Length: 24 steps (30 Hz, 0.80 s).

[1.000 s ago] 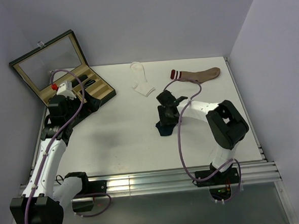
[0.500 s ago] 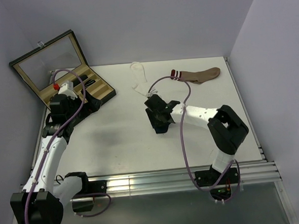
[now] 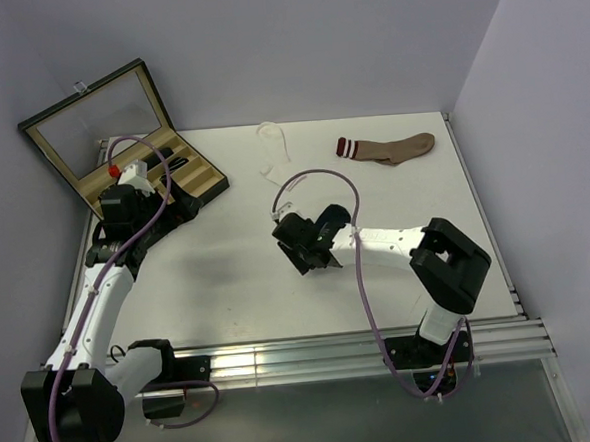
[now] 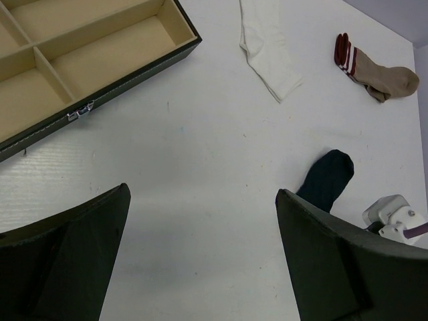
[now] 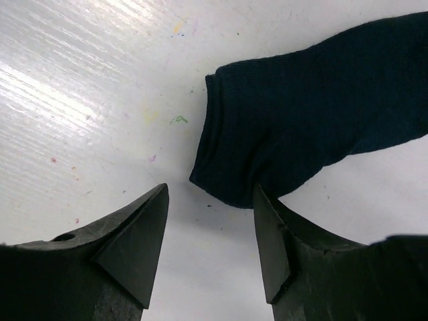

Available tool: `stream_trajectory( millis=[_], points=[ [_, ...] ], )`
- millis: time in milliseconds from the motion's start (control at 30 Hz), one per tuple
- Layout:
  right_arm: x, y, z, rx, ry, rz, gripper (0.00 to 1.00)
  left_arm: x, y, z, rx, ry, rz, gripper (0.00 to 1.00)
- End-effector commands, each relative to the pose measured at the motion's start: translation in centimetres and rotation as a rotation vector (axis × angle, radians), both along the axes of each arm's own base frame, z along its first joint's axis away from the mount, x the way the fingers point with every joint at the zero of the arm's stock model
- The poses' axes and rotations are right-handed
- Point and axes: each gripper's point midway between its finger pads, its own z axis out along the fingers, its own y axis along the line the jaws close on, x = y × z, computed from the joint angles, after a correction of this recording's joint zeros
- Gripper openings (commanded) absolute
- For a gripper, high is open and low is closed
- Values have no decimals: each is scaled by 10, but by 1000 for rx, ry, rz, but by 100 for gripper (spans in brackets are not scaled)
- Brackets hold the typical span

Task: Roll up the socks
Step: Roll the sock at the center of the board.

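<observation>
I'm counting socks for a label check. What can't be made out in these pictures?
Navy sock: overhead view, mostly hidden under the right gripper; right wrist view, cut off by the right edge.
White sock: left wrist view, far end cut off by the top edge.
Box: overhead view, compartments partly hidden by the left arm; left wrist view, cut off by the left and top edges.

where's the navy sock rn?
The navy sock lies flat mid-table; the right wrist view shows one end between the open fingers of the right hand. The white sock is behind it, the open box back left.
</observation>
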Motion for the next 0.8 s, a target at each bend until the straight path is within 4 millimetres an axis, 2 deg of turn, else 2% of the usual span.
stream_trajectory(
  millis=[0, 167, 767],
  points=[
    [14, 5, 5, -39, -78, 8, 59, 4, -4, 11, -5, -42, -26, 95],
    [17, 5, -3, -98, -83, 27, 51, 4, -3, 11, -3, -39, -19, 96],
    [15, 12, -16, -169, -111, 93, 53, 5, -6, 8, -11, -32, -31, 95]
  ],
)
